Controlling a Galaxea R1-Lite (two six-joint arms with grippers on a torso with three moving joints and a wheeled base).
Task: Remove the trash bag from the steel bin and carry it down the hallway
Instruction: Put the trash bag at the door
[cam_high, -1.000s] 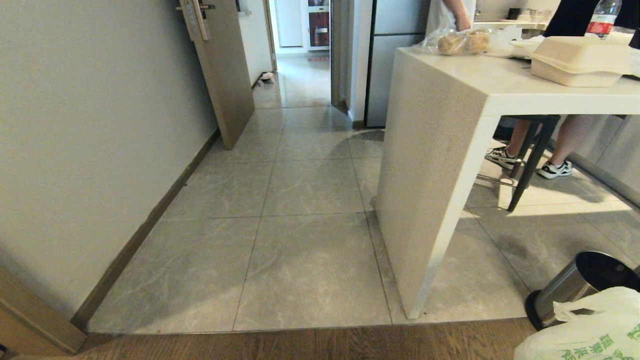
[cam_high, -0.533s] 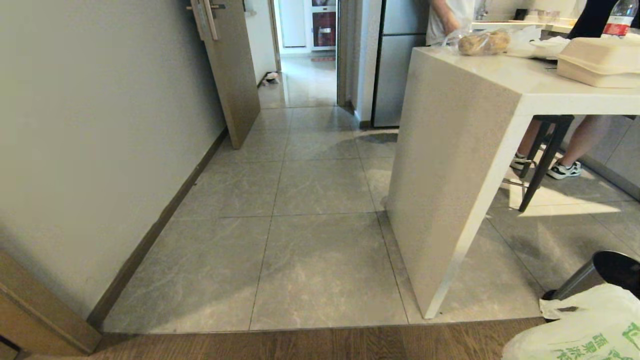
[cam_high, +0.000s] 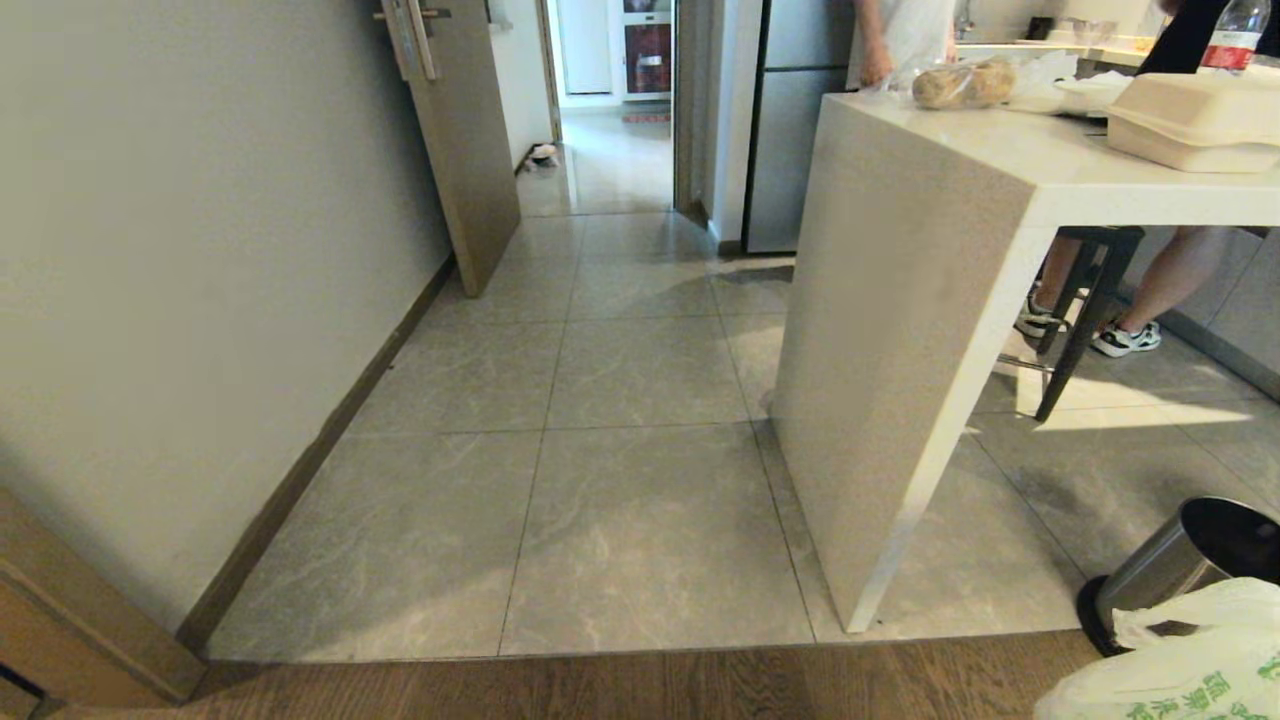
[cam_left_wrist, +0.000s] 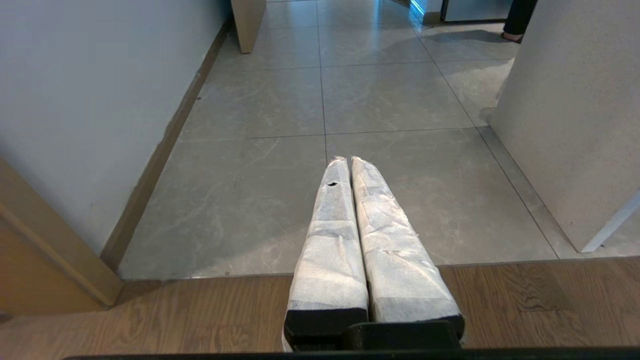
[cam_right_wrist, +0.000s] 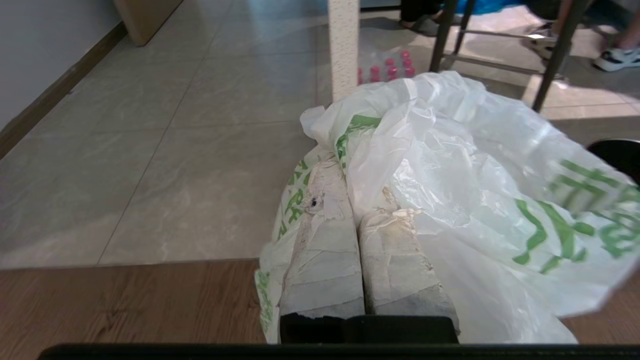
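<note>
The right gripper (cam_right_wrist: 350, 195) has its jaws pressed together on a fold of the bag (cam_right_wrist: 450, 165), which billows over and beside them and hangs clear of the bin (cam_high: 1180, 560); the bin stands just beyond the bag, empty as far as its dark mouth shows. The left gripper (cam_left_wrist: 350, 165) has its jaws closed on nothing, pointing at bare tile. The removal looks done, so the step in hand is the carry. The hallway (cam_high: 600, 300) opens ahead of both sets of jaws, between wall and worktop (cam_high: 900, 300). To carry well, keep the pinch firm, hold the bag off the floor, and steer wide of the worktop's corner and the open door (cam_high: 465, 150), so the thin plastic does not snag.
</note>
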